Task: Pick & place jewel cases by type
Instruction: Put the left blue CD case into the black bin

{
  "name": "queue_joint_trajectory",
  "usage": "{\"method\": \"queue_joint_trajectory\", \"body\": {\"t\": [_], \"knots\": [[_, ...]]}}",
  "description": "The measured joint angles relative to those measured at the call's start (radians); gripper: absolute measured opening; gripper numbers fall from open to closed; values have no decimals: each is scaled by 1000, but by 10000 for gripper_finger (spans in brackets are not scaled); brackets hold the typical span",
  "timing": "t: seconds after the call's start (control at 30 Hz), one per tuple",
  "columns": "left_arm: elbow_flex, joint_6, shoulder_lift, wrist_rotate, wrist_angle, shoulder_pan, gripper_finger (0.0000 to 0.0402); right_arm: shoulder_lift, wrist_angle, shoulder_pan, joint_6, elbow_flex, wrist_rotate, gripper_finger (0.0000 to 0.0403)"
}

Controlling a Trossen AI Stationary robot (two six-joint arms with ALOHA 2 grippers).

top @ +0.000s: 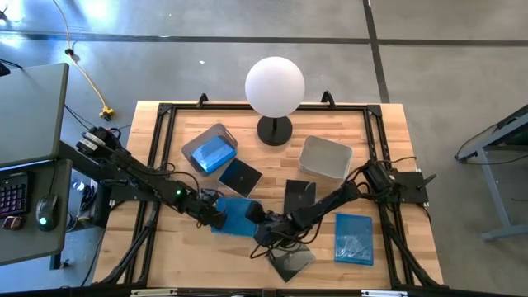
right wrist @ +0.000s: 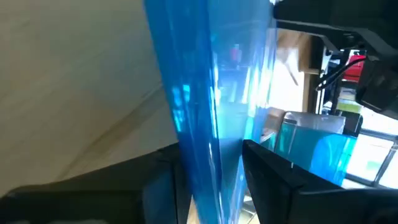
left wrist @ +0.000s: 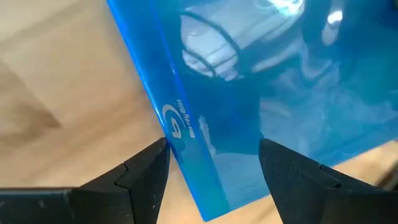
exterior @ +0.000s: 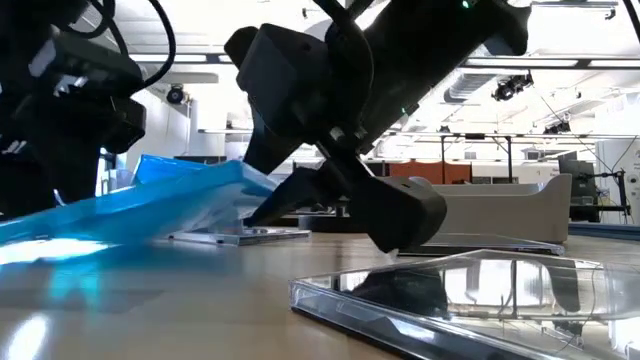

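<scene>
A translucent blue square plastic jewel case sits near the front middle of the wooden table, between the 2 grippers. The right gripper is clamped on one edge of it, a dark finger on each face, so the case stands tilted with one edge raised in the low view. The left gripper is at the opposite edge with its fingers spread wide on either side of the printed corner, not pressing on it.

Just in front of the right gripper, a glossy dark jewel case lies flat at the table's front edge. Another dark case lies behind the right arm, and a third lies behind the held case. A second blue case lies flat toward the right side. A third blue case rests inside the grey rectangular plastic bin on the left; a matching grey bin stands on the right. Between the bins, at the back, stands a white globe lamp on a black base.
</scene>
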Motion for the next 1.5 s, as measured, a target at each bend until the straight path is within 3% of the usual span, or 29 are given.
{"method": "queue_joint_trajectory", "body": {"t": [0.13, 0.33, 0.47, 0.7, 0.8, 1.03, 1.2, 1.33, 1.5], "knots": [[1, 13, 0, 0, 89, 0, 241, -1, 11, 0, 0, 0, 17, 124], [1, 40, -1, -8, 66, 1, 241, -1, 11, 0, 0, 1, 20, 114], [0, 40, -1, -9, 45, 1, 241, -3, 13, 1, 5, 2, 36, 83], [-1, 103, -8, 37, -9, 2, 241, -4, -3, 7, 5, 2, 192, 14], [-2, 78, -33, 56, -37, 2, 241, -4, -24, 14, 9, 2, 227, 8], [18, 94, -222, -96, -190, 1, 241, -4, -27, 24, 78, 2, 370, 31], [65, 142, -390, -199, -314, 1, 241, -4, 14, 23, 55, 2, 425, 22], [92, 217, -506, -253, -326, 1, 241, -4, 103, 4, 27, 3, 490, 14], [95, 306, -619, -283, -321, 1, 241, -4, 317, -43, -123, 3, 547, 22]]}}
